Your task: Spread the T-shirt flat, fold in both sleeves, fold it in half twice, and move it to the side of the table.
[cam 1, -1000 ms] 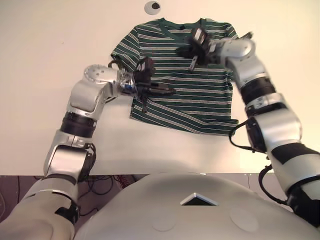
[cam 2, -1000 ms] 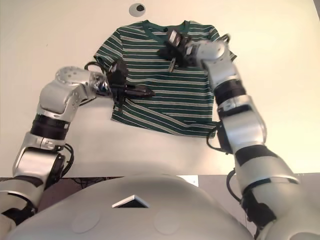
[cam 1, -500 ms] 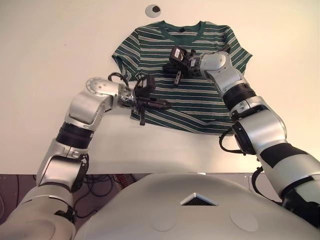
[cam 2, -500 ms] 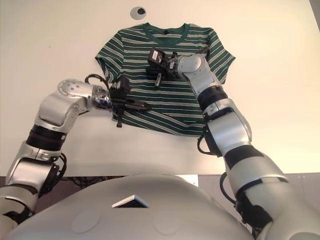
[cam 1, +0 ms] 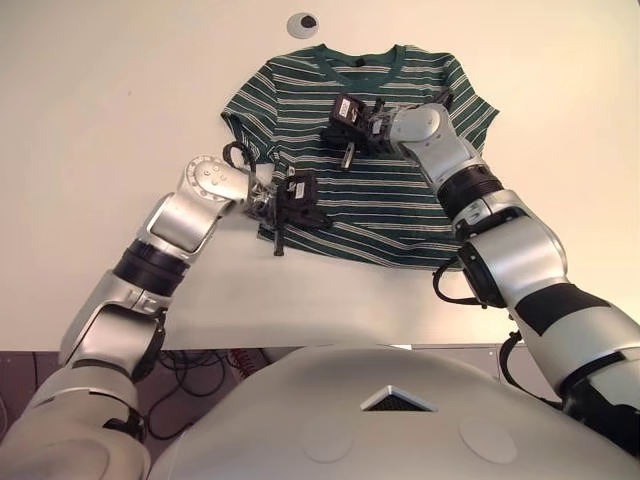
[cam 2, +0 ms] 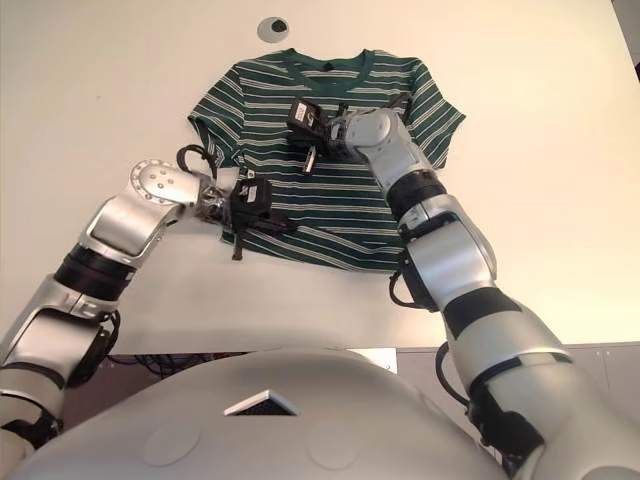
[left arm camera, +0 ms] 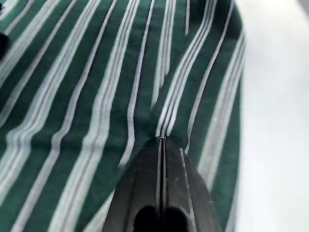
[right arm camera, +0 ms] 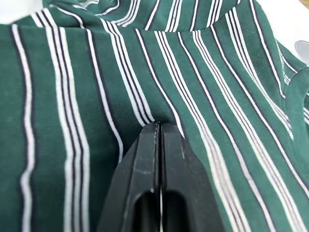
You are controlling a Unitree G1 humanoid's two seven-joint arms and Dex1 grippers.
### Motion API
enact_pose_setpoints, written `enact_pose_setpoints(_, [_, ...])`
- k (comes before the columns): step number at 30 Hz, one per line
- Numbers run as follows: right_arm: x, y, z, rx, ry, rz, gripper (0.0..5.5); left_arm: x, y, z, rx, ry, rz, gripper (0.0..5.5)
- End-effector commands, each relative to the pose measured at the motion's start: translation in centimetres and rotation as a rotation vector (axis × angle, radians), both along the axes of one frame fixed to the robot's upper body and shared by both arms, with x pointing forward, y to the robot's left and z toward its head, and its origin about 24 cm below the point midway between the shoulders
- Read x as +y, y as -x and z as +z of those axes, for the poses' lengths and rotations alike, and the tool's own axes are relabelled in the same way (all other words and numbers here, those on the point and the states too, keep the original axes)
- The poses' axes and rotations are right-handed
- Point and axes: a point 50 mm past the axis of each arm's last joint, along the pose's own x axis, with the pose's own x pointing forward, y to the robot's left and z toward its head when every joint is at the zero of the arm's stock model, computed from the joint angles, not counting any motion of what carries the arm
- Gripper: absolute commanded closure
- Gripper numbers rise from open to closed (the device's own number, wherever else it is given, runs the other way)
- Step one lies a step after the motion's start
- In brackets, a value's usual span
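A green T-shirt with white stripes is laid face up on the white table, at the far middle, with its collar towards the far edge. A sleeve is spread out at the robot's right, and the one at the robot's left is spread out too. The left gripper is set on the shirt's near left corner, just inside the near hem. Its fingers are pressed tightly together, and a crease in the cloth runs away from the tips. The right gripper is clenched likewise and is placed on the chest below the collar. Whether cloth is caught between either pair of fingers cannot be told. A small round disc with a dark centre is seen just beyond the collar — apart from the shirt.
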Motion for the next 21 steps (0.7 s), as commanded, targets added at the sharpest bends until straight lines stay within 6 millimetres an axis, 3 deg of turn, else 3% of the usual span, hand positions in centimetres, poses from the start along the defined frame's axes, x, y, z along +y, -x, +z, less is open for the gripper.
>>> enact_pose_setpoints(1, [-3.2,2.0,-4.6,0.147,0.210,-0.103,5.48,2.2,3.1,0.5,0.115,-0.020,-0.003,5.50])
enact_pose_setpoints(6, [-3.8,2.2,-5.2,0.147,0.222,-0.157,5.48,4.7,7.0,2.8,0.159,-0.028,0.040,5.50])
enact_pose_setpoints(9, [-3.6,2.4,-5.3,0.146,0.194,-0.151,5.48,5.1,6.9,3.7,0.110,0.001,0.098,5.50])
enact_pose_setpoints(17, [-2.8,2.4,-4.8,0.139,0.195,-0.069,5.48,1.7,-4.1,3.5,-0.214,0.126,0.388,5.50])
enact_pose_setpoints(21, [-2.7,2.4,-4.8,0.137,0.197,-0.065,5.48,-0.6,-6.0,2.4,-0.187,0.133,0.320,5.50])
